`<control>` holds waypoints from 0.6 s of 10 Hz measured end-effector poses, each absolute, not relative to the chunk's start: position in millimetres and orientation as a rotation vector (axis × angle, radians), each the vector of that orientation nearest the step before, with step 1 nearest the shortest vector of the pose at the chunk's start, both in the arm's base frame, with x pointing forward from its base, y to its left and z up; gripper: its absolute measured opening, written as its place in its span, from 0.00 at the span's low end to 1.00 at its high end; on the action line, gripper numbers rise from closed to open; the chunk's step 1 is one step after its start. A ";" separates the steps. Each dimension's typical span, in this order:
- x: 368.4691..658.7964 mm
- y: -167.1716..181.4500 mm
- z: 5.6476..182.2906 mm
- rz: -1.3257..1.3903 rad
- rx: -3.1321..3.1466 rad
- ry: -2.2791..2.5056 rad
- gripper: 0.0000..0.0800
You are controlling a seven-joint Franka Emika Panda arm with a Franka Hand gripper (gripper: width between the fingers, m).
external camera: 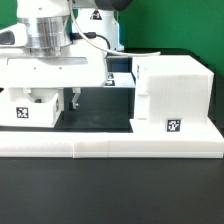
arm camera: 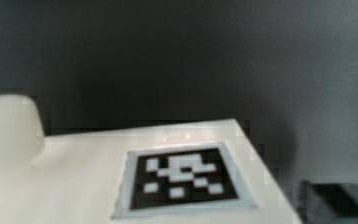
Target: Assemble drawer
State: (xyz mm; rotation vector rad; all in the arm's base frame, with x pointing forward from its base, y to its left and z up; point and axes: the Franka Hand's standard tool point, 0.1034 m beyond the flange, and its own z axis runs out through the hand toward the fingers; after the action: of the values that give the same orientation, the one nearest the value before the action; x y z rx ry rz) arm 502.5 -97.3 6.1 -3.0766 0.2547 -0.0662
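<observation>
Gripper [external camera: 56, 98] wide open, low at small tagged box [external camera: 32, 112]; large shell [external camera: 172, 90] nearby.

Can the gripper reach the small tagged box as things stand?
Probably yes. The gripper is down at the small box with nothing between them, and the large shell stands apart toward the exterior view's right.

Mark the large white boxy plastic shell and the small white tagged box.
large white boxy plastic shell [external camera: 175, 95]: exterior view, bare front wall
small white tagged box [external camera: 43, 108]: exterior view, front face beside tag
</observation>
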 end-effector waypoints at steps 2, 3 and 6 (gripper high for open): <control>502.6 -97.3 6.2 -0.066 -3.077 0.255 0.28; 502.6 -97.3 6.2 -0.066 -3.077 0.255 0.28; 504.5 -94.7 6.9 -0.070 -3.075 0.246 0.06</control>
State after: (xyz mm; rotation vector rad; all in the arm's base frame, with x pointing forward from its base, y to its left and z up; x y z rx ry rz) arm 504.5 -94.7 6.9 -3.0753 0.2462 -0.0705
